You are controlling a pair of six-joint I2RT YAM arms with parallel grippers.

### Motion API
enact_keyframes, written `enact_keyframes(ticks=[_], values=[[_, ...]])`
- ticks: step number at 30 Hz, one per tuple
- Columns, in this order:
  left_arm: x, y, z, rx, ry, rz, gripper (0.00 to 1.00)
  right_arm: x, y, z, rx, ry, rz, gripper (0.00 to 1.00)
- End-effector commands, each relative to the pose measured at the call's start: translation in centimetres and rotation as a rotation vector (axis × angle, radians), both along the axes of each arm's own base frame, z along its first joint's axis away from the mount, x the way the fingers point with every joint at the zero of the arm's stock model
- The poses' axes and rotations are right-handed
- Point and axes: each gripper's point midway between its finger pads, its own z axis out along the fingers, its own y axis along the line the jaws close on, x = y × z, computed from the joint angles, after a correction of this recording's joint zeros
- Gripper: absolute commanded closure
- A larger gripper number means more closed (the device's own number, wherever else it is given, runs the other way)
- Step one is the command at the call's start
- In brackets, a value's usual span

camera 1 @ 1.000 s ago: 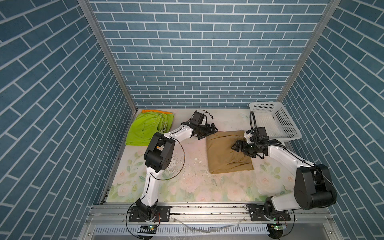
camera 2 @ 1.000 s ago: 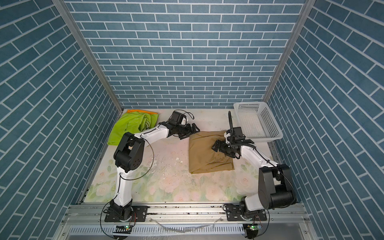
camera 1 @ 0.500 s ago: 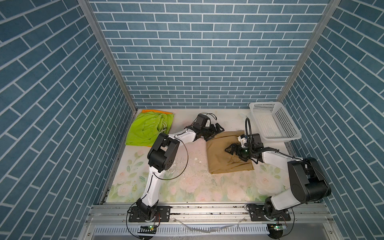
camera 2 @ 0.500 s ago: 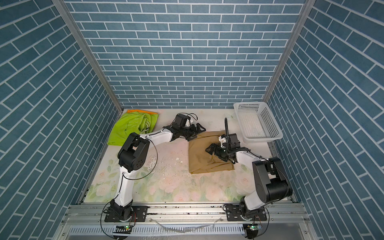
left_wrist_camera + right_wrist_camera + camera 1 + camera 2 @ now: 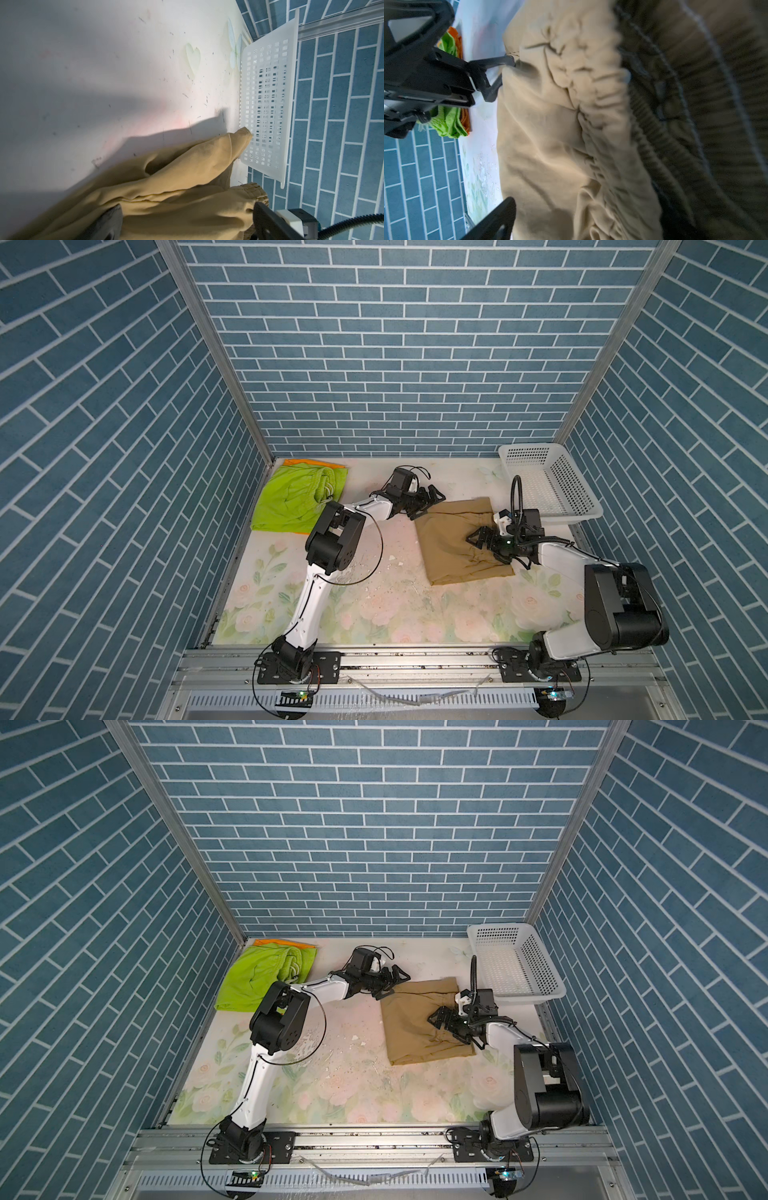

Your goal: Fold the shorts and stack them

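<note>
hanging wide open, the right gripper (image 5: pixel 478 537) is low over the tan shorts (image 5: pixel 451 560); left gripper (image 5: pixel 430 498), jaws spread too, at their far corner, green shorts (image 5: pixel 295 502) piled on orange shorts (image 5: pixel 316 463) well to the left of it.

White perforated basket (image 5: pixel 540 489), far right corner; floral table mat (image 5: pixel 395 605).

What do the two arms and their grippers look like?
Both arms have white links and bulky black joint housings on black bases. The left arm carries a thin black cable loop. The right arm has a ribbed black hose. The left gripper and right gripper are black, with open-frame triangular fingers.
</note>
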Motion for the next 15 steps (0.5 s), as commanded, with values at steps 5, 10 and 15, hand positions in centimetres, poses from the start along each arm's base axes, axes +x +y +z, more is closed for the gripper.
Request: enact_keyframes(ticks=[5, 10, 15], values=[[1.4, 3.5, -5.0, 0.130, 0.073, 0.064, 0.01, -1.4, -1.4, 5.1, -0.160, -0.089, 0.017, 0.01], [1.9, 3.9, -4.7, 0.135, 0.075, 0.078, 0.00, -1.9, 4.5, 7.4, -0.075, -0.162, 0.138, 0.01], [2.0, 4.2, -5.0, 0.149, 0.083, 0.089, 0.00, -1.3, 9.5, 5.5, 0.048, -0.157, 0.195, 0.01]])
